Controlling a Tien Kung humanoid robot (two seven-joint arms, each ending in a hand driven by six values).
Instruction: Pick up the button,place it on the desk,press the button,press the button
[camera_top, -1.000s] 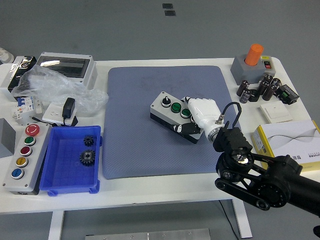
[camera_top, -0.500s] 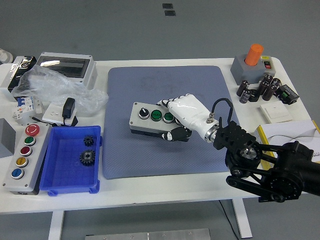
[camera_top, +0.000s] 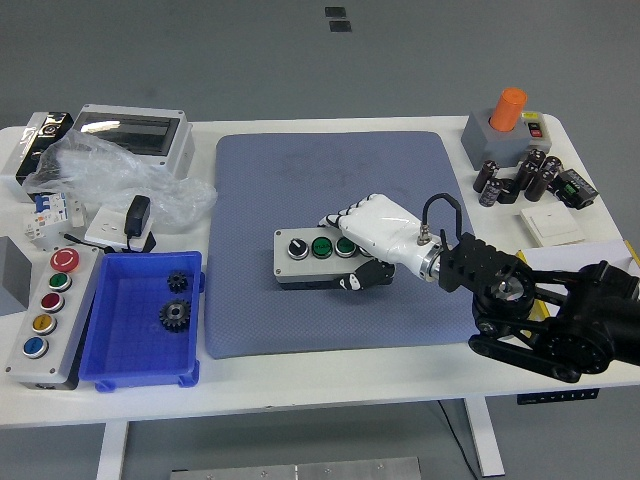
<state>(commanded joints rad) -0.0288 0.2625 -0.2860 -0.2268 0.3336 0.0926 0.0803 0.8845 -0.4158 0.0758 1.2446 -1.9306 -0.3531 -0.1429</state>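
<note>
On the blue-grey mat (camera_top: 300, 180) that covers the middle of the worktop (camera_top: 330, 375), a little toward five o'clock of the mat's centre, sits the grey button box (camera_top: 305, 262); from its nine o'clock end you can pick out a black selector knob (camera_top: 297, 246) and then two green buttons (camera_top: 321, 247). Your right hand (camera_top: 368, 245) is clamped on the three o'clock end of the box, white fingers (camera_top: 345, 219) curled over the top face and the dark thumb tucked against the near side. Whether the box base is fully seated on the mat or slightly lifted cannot be told from this view, so treat the placing step as unfinished. Judging by that, lower until the base lies flat, then relax the fingers straight upward without dragging, so the box does not skid or twist. Once free, come down vertically on one button with a single fingertip; the box looks light, so a slanted push could shove it along the mat. Your left hand is out of view, so expect no bracing from it. As for writing, the box shows no legible label, and the yellow-and-white carton (camera_top: 585, 290) at the worktop's three o'clock edge carries print too small to read.
</note>
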